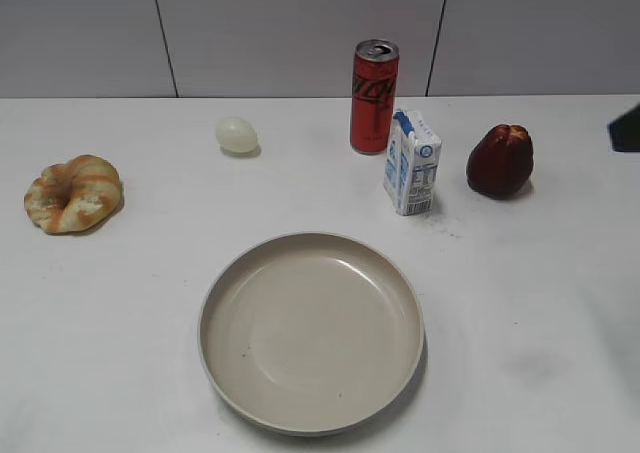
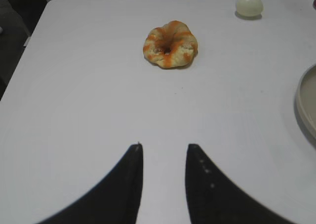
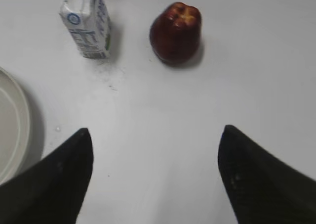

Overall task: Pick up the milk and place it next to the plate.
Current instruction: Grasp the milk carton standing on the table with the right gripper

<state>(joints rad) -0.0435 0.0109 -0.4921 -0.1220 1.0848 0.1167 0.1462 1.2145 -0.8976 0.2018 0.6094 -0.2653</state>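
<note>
Milk is standing upright on the white table, behind the plate and a bit to the right, so that's where we're starting from. Nothing is holding it yet.

What worries us most is the neighbours. The red soda can sits just behind and left of the carton, and the dark red fruit is near on its right. If we come in wide or off-angle, a finger could clip the can and tip it, or shove the fruit so it rolls. The carton itself is tall and narrow, so a nudge before the jaws close could easily knock it over, and it looks like thin card, so squeezing hard might crush it. On the way back, dragging it low could catch the plate's raised rim.

Our right gripper has its fingers spread wide, nothing between them. In the right wrist view the milk is ahead and off to the left of the gap, well apart from the fingertips, with the fruit more directly ahead. So, as we judge it, we'd need to shift left as well as forward to centre on it.

Our left gripper has only a narrow gap between its fingers, empty, hanging over bare table with the bread roll and the pale egg far ahead. It's nowhere near the milk.
</note>
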